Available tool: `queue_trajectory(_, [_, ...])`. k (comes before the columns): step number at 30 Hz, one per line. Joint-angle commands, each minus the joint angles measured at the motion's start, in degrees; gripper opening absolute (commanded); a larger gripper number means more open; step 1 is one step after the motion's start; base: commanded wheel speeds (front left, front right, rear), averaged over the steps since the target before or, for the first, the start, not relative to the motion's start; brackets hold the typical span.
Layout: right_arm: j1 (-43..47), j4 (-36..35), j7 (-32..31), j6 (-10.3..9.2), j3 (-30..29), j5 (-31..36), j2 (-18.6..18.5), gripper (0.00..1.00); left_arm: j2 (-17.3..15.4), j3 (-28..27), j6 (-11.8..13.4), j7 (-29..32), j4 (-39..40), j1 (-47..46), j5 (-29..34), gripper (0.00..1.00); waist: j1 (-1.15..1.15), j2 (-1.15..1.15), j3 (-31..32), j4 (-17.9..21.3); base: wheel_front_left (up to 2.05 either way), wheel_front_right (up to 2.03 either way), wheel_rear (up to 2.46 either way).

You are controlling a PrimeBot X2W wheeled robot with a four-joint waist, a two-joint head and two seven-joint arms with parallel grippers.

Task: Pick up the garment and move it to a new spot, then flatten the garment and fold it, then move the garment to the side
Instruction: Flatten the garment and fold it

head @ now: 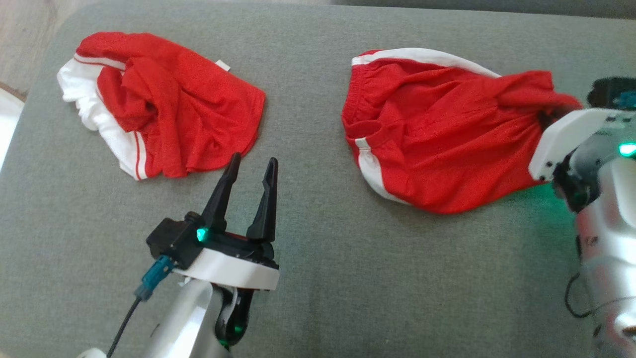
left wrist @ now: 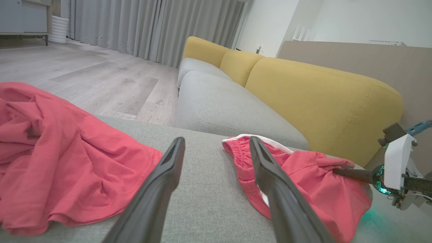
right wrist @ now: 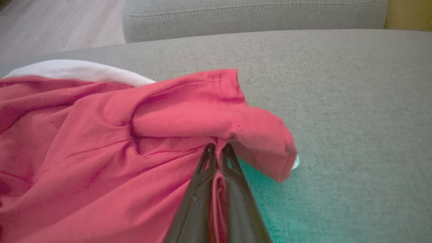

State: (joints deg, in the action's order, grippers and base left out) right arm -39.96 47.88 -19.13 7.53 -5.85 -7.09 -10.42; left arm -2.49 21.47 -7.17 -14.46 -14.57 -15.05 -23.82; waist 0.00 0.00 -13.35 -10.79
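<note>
On the cushion lie two garments (right jaws pinch one).

Garment red with white stripe, second garment red and white, cushion grey-green, sofa back yellow

Left end effector fingers spread, pointing forward; right end effector fingers pinched together.

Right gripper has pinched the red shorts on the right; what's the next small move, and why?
Probably lift the right gripper slightly: its fingers are shut on a bunched fold of the right-hand red shorts, whose remainder lies on the gray cushion. The left gripper is open and clear of it.
</note>
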Motion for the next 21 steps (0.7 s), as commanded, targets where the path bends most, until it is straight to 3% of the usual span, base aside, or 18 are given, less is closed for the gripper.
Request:
queue_trajectory(1, [-2.9, -0.9, 0.1, -0.04, 0.1, 1.0, -0.6, 0.00, -0.4, -1.2, -0.3, -0.5, 1.8, -2.1, -0.3, 1.00, 0.00, 0.00, -0.2, -0.5, 0.00, 0.00, 0.00])
queue_trajectory(10, [-8.2, 5.5, 2.3, -0.04, -4.5, 8.0, -1.4, 0.00, -0.4, -0.8, -0.3, -0.5, 1.8, -2.5, -0.7, 1.00, 0.00, 0.00, -1.2, -2.4, 0.00, 0.00, 0.00])
queue_trajectory(11, [-8.6, 6.2, 2.9, -0.04, -4.6, 8.7, -1.2, 0.39, -0.4, -0.8, -0.3, -0.5, 1.8, -2.5, -0.8, 1.00, 0.00, 0.00, -1.3, -2.4, 0.00, 0.00, 0.00])
queue_trajectory(12, [-9.0, 6.8, 3.3, -0.04, -4.8, 9.6, -1.2, 1.00, -0.4, -0.8, -0.3, -0.5, 1.8, -2.5, -0.8, 1.00, 0.00, 0.00, -1.3, -2.4, 0.00, 0.00, 0.00])
queue_trajectory(21, [-7.2, 9.4, 12.4, -0.04, -2.3, 11.7, 0.7, 1.00, -0.4, -2.2, -0.3, -0.5, 1.5, -1.6, 0.1, 1.00, 0.00, 0.00, 2.4, 0.5, 0.00, 0.00, 0.00])
